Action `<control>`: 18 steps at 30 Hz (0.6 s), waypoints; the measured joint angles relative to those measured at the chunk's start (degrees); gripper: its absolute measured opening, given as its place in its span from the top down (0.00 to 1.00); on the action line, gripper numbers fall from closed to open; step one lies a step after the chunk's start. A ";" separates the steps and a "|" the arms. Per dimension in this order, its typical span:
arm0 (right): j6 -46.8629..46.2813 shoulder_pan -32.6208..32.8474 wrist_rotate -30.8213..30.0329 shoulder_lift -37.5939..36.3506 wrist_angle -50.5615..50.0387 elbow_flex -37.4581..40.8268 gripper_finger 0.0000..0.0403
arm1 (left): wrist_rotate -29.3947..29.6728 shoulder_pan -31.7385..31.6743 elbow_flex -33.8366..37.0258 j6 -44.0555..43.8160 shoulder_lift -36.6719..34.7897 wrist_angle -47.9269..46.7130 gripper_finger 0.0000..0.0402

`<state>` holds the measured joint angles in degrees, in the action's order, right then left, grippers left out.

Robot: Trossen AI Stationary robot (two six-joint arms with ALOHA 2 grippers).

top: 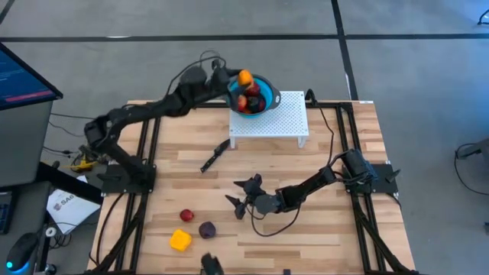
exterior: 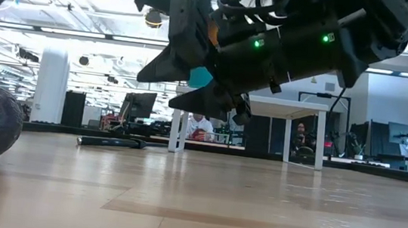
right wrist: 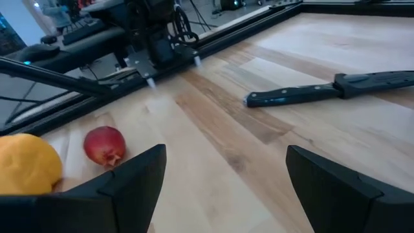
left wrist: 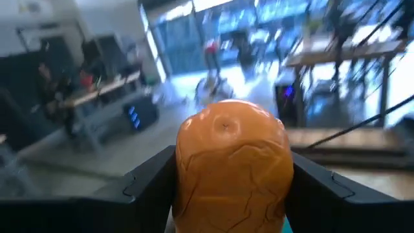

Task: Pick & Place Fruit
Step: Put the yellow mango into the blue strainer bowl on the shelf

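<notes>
Left gripper grasps an orange fruit over the blue bowl; right gripper released above the worktop.

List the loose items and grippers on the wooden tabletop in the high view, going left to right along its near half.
yellow fruit → red fruit → purple fruit → right gripper, open and empty.
</notes>
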<state>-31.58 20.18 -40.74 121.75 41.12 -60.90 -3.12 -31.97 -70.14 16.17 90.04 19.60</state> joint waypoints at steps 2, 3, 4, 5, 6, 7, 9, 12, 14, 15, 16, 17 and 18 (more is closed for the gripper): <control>-0.02 -0.01 0.18 0.00 0.26 0.00 0.22 | 0.70 -1.75 -3.22 0.58 1.72 -5.55 0.42; 0.00 -0.03 0.17 0.02 0.30 0.00 0.22 | 1.24 -2.42 -4.43 0.59 2.57 -6.61 0.42; 0.00 -0.06 0.17 0.02 0.37 0.00 0.22 | 1.78 -3.16 -5.21 0.56 3.12 -7.57 0.43; 0.00 -0.06 0.17 0.02 0.49 0.00 0.22 | 1.81 -3.87 -5.59 0.55 3.53 -8.27 0.43; 0.00 -0.08 0.17 0.02 0.50 0.00 0.22 | 1.81 -4.44 -5.91 0.50 4.02 -7.92 0.42; 0.03 -0.11 0.17 0.02 0.48 0.00 0.22 | 1.66 -5.03 -5.95 0.37 4.45 -7.89 0.42; 0.11 -0.11 0.17 0.02 0.48 0.00 0.22 | 0.88 -5.72 -5.95 0.21 5.44 -8.40 0.42; 0.29 -0.08 0.19 0.04 0.48 0.00 0.22 | 0.47 -5.74 -5.85 0.15 6.79 -10.12 0.41; 0.38 -0.05 0.18 0.04 0.48 0.00 0.22 | 0.47 -5.73 -5.82 0.17 7.34 -9.86 0.40; 0.43 -0.04 0.18 0.04 0.48 0.00 0.22 | 0.34 -5.71 -5.82 0.16 7.37 -9.95 0.40; 0.44 0.00 0.18 0.04 0.48 0.00 0.22 | 0.35 -5.73 -5.82 0.15 7.37 -9.97 0.40; 0.44 0.03 0.18 0.04 0.48 0.00 0.22 | 0.80 -5.73 -5.84 0.15 7.37 -9.97 0.39; 0.44 0.05 0.19 0.04 0.48 0.00 0.22 | 1.22 -5.71 -5.85 0.15 7.37 -10.06 0.39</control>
<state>-31.14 20.23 -40.56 121.80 41.60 -60.90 -1.90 -37.67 -75.99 16.32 97.41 9.55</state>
